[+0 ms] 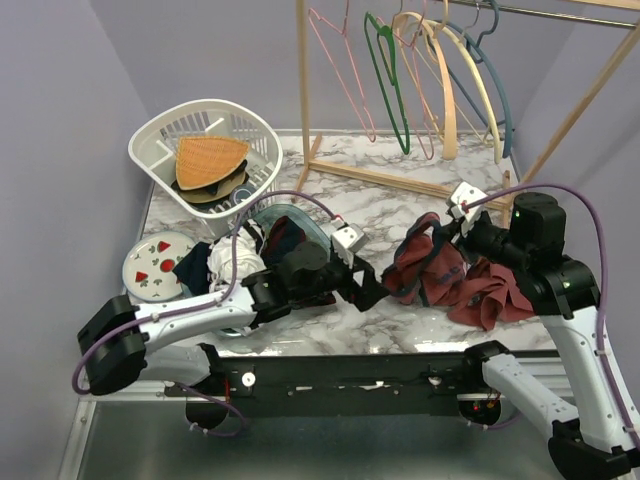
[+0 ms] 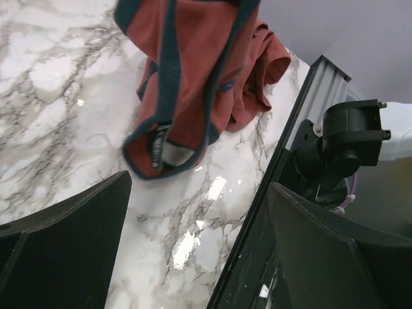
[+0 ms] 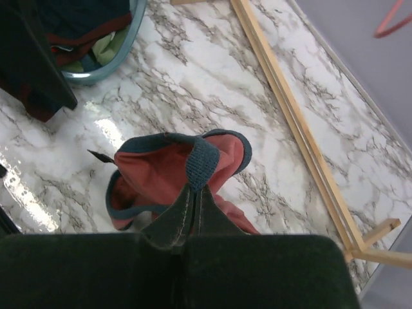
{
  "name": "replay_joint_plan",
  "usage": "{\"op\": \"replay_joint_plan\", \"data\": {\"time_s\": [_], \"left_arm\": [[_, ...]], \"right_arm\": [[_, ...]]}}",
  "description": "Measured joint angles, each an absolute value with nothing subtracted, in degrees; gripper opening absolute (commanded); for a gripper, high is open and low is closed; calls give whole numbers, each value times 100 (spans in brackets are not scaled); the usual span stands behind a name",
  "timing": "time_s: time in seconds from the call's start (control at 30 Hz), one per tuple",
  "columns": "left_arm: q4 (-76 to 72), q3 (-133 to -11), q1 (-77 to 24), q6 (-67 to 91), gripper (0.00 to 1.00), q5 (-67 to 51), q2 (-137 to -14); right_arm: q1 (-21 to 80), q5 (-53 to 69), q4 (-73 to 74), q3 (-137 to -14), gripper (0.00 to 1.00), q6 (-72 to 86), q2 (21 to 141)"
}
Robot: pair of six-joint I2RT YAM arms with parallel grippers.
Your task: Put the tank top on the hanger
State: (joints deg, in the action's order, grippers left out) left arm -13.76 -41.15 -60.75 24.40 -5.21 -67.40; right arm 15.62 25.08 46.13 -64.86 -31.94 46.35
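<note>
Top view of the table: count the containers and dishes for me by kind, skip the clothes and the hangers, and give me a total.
White laundry basket: 1
Strawberry-print plate: 1
Pale blue tub: 1
Total: 3

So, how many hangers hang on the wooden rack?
6, left to right: pink wire hanger, green hanger, second pink wire hanger, two cream hangers, slate-blue hanger. Overlap may hide more.
</note>
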Motion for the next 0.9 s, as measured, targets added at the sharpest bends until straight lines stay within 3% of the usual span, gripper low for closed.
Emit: {"op": "replay_joint_plan", "data": {"time_s": [0.3,0.57,0.9], "left_arm": [[-1540,-4925,-6377,2543,91,134,-8558],[-1577,-4906,-6364,2598,91,749,-8952],[-1667,-5391,-6259,2598,75,880,-9957]], "right_arm": [[1306,2058,4403,-6394,1,-2685,4390],[1157,1997,4217,-6014,1,-2497,4226],[843,2152,4165,-5927,1,-2381,4224]]}}
